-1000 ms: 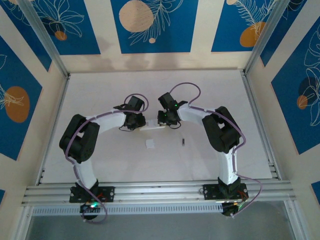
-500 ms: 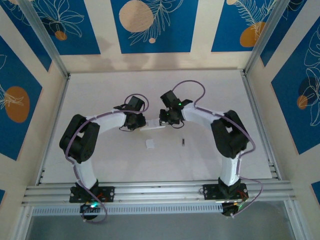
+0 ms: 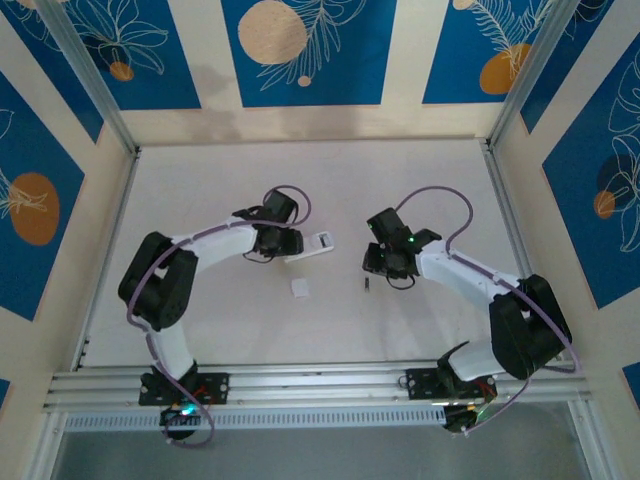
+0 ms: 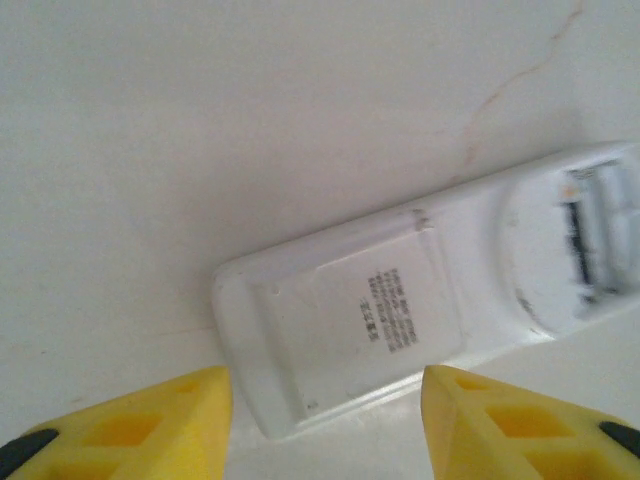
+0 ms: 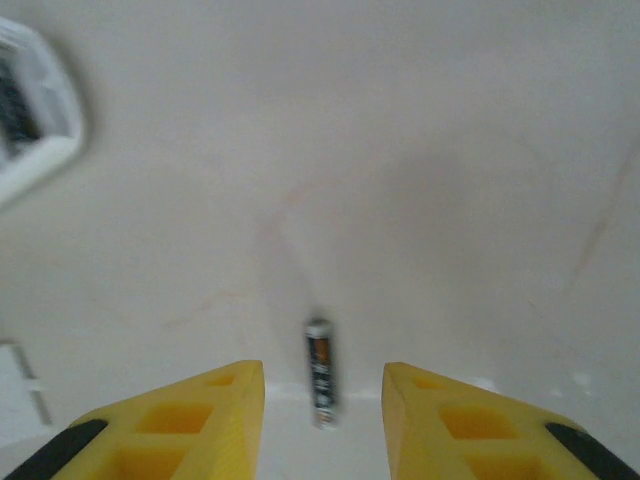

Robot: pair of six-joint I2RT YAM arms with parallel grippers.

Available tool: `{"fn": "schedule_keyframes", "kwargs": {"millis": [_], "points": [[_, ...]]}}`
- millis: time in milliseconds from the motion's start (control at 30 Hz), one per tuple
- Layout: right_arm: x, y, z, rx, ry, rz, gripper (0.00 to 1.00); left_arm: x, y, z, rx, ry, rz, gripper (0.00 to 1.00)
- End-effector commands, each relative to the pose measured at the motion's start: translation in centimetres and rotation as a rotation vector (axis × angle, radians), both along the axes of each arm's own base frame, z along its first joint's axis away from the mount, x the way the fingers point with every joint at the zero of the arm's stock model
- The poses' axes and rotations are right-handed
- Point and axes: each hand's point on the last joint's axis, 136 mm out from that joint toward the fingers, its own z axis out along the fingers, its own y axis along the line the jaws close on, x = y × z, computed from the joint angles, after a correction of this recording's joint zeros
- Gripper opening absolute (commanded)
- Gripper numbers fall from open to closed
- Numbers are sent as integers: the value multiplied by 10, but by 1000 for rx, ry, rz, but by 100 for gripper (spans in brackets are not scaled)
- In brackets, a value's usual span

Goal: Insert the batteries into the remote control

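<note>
So the left gripper point(image 4: 325, 405) is hovering just short of the remote control point(image 4: 400, 320), with its yellow fingers point(image 4: 150, 425) standing apart and not pinching anything. The remote is lying back-side up on the white table point(image 4: 200, 120), slanting away ahead and to the gripper's right. Its near end is sitting just ahead of the gap between the fingers. Its open battery bay point(image 4: 590, 240) at the far right end is showing something dark, too blurry to call.

text: none legible | remote control point(image 4: 370, 320) back: tiny print, blurred | battery point(image 5: 319, 370) label: unreadable
</note>
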Motion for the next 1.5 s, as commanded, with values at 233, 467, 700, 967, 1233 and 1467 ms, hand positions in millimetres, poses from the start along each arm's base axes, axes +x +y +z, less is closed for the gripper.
{"fn": "schedule_keyframes", "kwargs": {"millis": [233, 467, 700, 967, 1233, 1467], "points": [[-5, 19, -21, 40, 78, 71, 37, -12, 20, 111, -8, -287, -97, 62], [-5, 27, -41, 4, 123, 74, 35, -32, 24, 128, -107, -407, -139, 62], [-10, 25, -54, -37, 149, 78, 21, -42, 22, 128, -149, -441, -173, 63], [1, 50, -14, 90, 27, 163, 12, -55, 0, 146, -354, -334, -139, 64], [1, 114, 99, 474, -311, 481, 12, -66, -27, 177, -647, -162, -26, 58], [2, 96, 71, 248, -253, 533, 12, -67, -12, 190, -580, -224, -20, 54]]}}
